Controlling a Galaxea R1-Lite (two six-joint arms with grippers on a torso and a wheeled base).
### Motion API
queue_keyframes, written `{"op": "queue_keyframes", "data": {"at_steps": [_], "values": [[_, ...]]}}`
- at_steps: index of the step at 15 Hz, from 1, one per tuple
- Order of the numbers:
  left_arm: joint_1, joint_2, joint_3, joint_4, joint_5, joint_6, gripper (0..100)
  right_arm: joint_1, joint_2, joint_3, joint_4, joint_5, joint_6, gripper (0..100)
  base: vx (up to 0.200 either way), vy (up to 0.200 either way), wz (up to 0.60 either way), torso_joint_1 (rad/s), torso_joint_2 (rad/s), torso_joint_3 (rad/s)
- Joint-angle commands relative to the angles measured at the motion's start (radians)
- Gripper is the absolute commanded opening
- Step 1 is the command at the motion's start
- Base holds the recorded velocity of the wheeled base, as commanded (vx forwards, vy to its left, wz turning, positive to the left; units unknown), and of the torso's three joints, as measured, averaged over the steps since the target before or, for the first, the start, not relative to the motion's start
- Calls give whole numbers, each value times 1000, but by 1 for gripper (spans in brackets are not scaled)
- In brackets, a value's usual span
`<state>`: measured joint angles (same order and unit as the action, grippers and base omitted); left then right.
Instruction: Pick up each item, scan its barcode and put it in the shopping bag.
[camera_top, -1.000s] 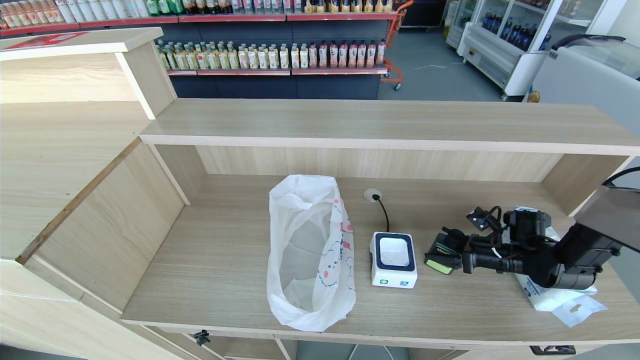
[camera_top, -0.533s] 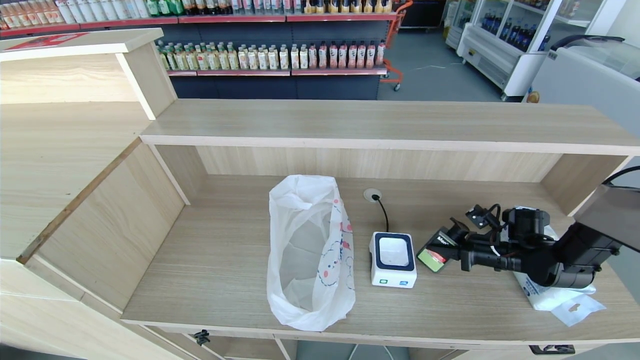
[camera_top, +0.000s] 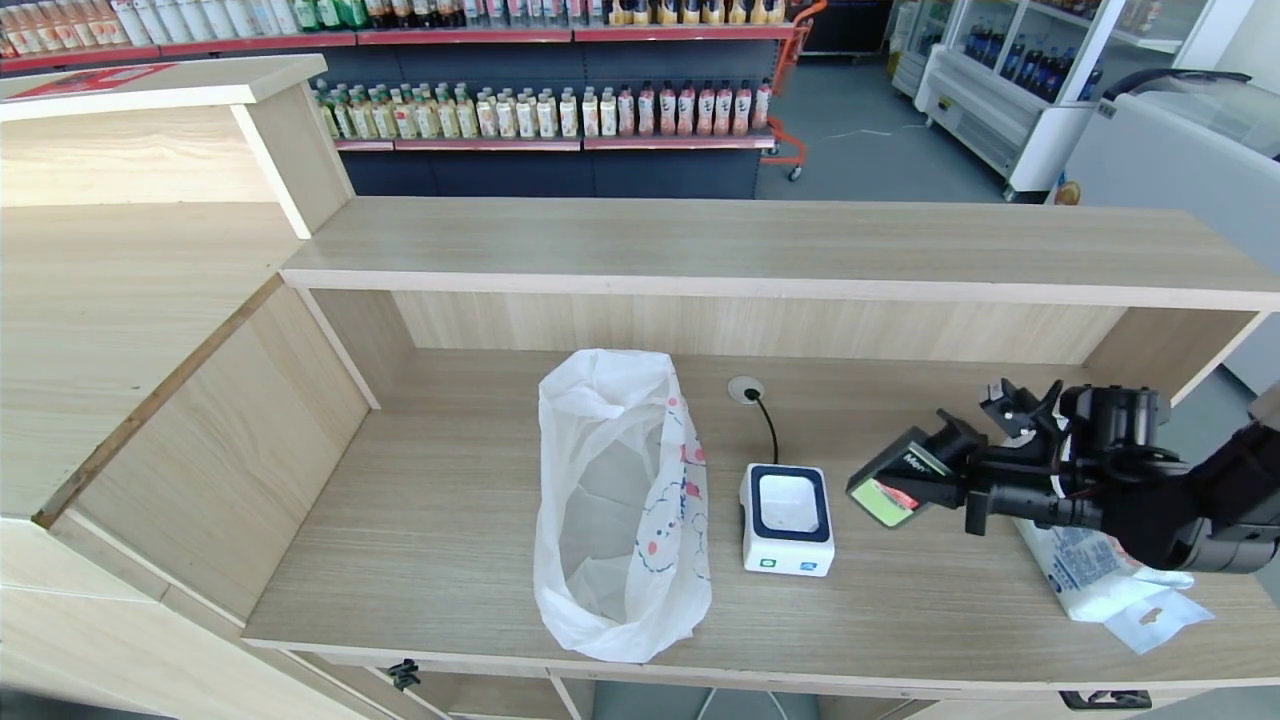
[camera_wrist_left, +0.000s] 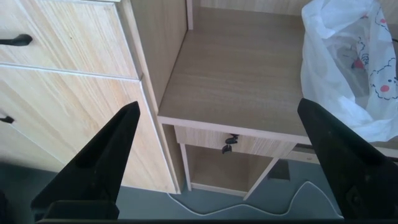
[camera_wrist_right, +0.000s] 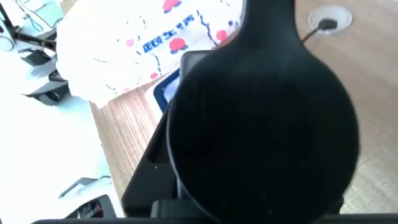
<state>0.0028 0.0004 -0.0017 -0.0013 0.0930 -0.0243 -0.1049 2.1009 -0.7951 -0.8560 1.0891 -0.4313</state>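
My right gripper (camera_top: 938, 476) is shut on a small black box with a green and red face (camera_top: 893, 484). It holds the box tilted in the air, just right of the white barcode scanner (camera_top: 787, 518) with its dark blue frame. The open white shopping bag (camera_top: 620, 500) with a cartoon print lies left of the scanner. In the right wrist view a black round shape blocks most of the scene, with the bag (camera_wrist_right: 143, 43) and the scanner (camera_wrist_right: 169, 88) beyond it. My left gripper (camera_wrist_left: 217, 168) is held open in front of the counter, away from the bag (camera_wrist_left: 348, 62).
A white packet with blue print (camera_top: 1100, 585) lies at the counter's right end under my right arm. The scanner's cable runs to a round port (camera_top: 746, 389) at the back. A raised shelf (camera_top: 760, 245) and side walls enclose the counter. A drawer with a key (camera_wrist_left: 229, 142) sits under the front edge.
My right arm has lifted the box off the counter and drawn back a little to the right. The box has tilted so that its green face shows. The bag and scanner have stayed put.
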Motion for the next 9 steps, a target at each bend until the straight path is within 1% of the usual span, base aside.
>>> {"op": "queue_keyframes", "data": {"at_steps": [1,2,4,7,8,9], "values": [[0,0,0,0,-1,0,100,10,-266,19,-6,74,-89,0,0,0,0,0,0,0],[0,0,0,0,1,0,100,34,-317,-38,-3,75,-178,0,0,0,0,0,0,0],[0,0,0,0,-1,0,100,65,-395,-142,0,71,-300,0,0,0,0,0,0,0],[0,0,0,0,1,0,100,96,-483,-145,3,43,-512,0,0,0,0,0,0,0],[0,0,0,0,1,0,100,113,-544,-124,34,6,-664,0,0,0,0,0,0,0],[0,0,2,0,1,0,100,128,-576,-107,69,35,-708,0,0,0,0,0,0,0]]}}
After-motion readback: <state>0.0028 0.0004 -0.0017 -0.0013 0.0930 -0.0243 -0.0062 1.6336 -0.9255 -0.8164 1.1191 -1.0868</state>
